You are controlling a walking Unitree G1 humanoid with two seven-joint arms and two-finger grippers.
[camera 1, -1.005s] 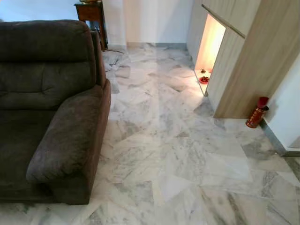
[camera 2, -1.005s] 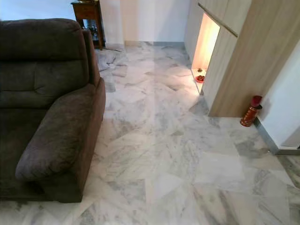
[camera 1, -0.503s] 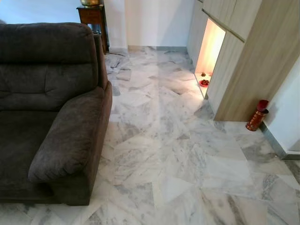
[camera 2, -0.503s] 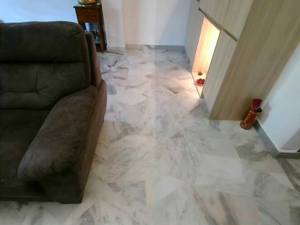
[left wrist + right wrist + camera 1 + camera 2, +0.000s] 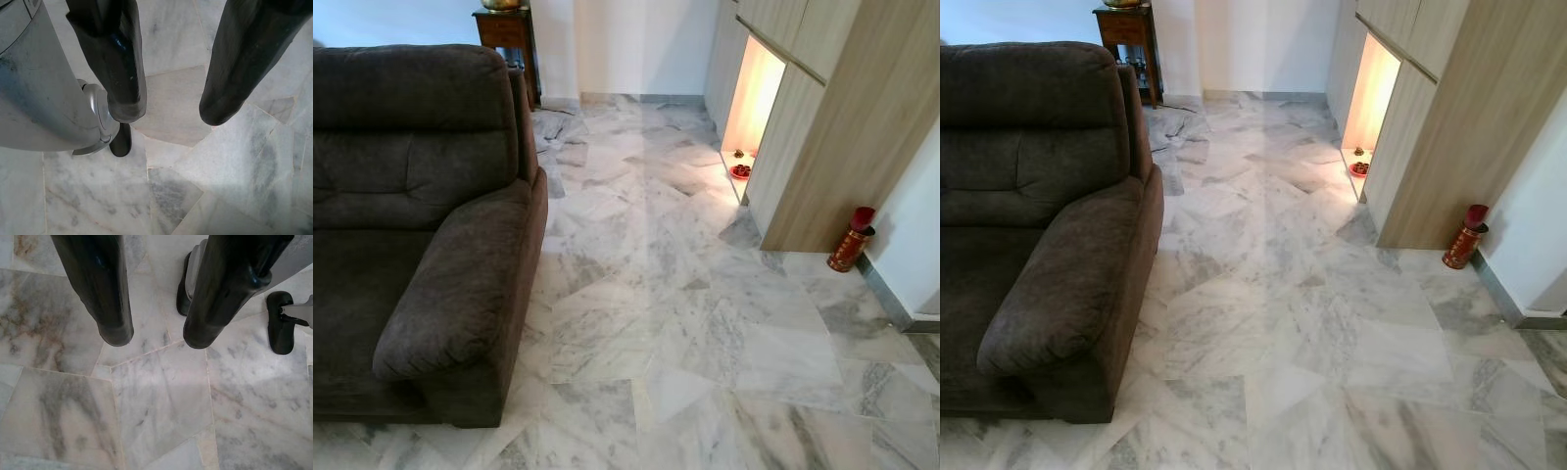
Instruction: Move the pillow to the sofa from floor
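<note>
A dark brown fabric sofa point(image 5: 411, 225) stands at my left, its near armrest point(image 5: 460, 284) facing the marble floor point(image 5: 656, 304). No pillow lies on the stretch of floor in front of me or on the sofa seat. My left gripper point(image 5: 168, 110) hangs over the marble tiles, open, with nothing between its black fingers point(image 5: 122, 63). My right gripper point(image 5: 156, 335) also hangs over the floor, open and empty. The robot's own leg and foot point(image 5: 120, 139) appear beside the left gripper.
A wooden cabinet wall point(image 5: 842, 127) with a lit niche point(image 5: 749, 98) runs along the right. A red bottle-shaped object point(image 5: 850, 240) stands on the floor at its corner. A small wooden side table point(image 5: 504, 34) stands behind the sofa. The robot's feet point(image 5: 281, 323) show under the right gripper.
The camera has shifted slightly, so the whole scene sits a little differently in the picture. Nothing in the room itself has moved.
</note>
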